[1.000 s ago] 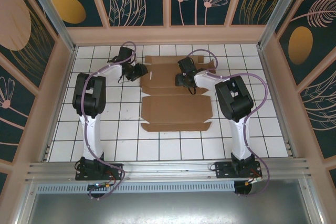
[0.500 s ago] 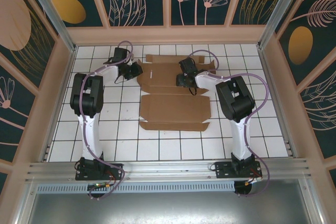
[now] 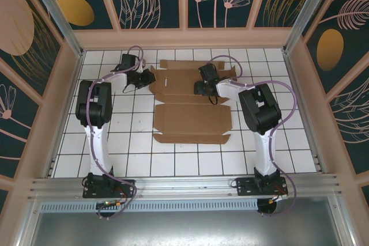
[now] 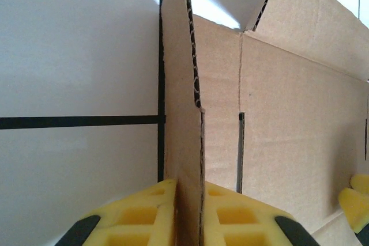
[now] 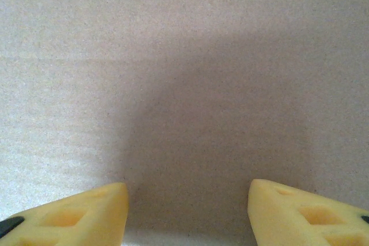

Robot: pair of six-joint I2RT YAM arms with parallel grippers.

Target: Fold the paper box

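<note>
The paper box (image 3: 193,120) lies as a flat brown cardboard sheet in the middle of the white tiled counter (image 3: 138,159), its flaps and creases spread from the centre of the frame up toward the back wall. The nearer panel lies flat toward the bottom of the sheet, while the farther part has both arms at it.

The left end effector (image 3: 147,78) sits at the upper left edge of the sheet. From its wrist camera, a side flap stands upright, seen edge-on with the corrugation showing, and the yellow fingers (image 4: 144,211) are clamped on either side of it, so the flap is pinched tight between them.

The right end effector (image 3: 200,88) is over the upper right part of the sheet. Its two yellow fingers (image 5: 75,211) stand well apart, open, with plain cardboard close in front of them and nothing between.
</note>
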